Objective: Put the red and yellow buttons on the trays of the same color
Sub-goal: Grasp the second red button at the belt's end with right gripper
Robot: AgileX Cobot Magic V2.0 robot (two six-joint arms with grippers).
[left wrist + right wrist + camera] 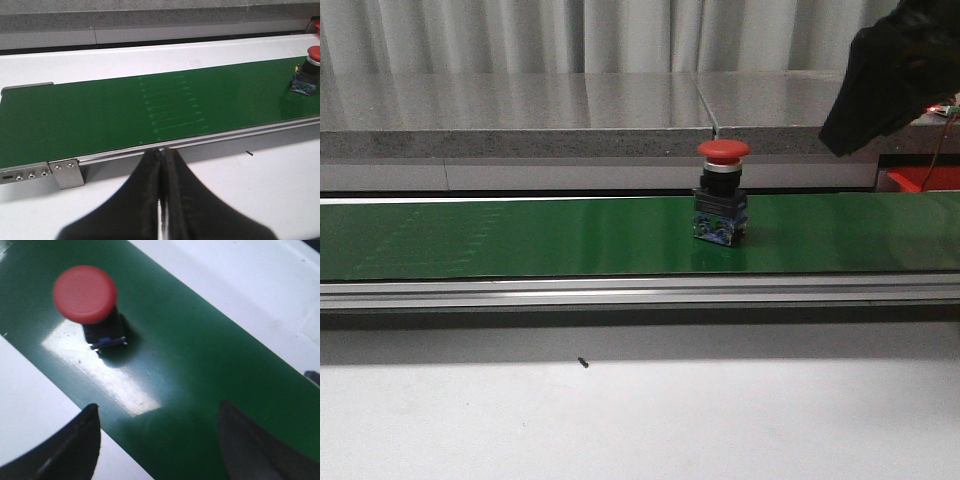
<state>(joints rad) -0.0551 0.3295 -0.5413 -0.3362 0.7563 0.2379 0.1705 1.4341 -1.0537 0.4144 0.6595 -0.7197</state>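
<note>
- The red button [85, 294] stands upright on the green belt [200, 390], ahead of the right gripper [159, 440] and off to one side of its wide-apart jaws, not between them.
- Closing from here would likely miss or clip the mushroom cap and topple it.
- The left gripper [162, 200], jaws pressed together, sits well away from the button.
- A red tray is partly in view behind the belt.
</note>
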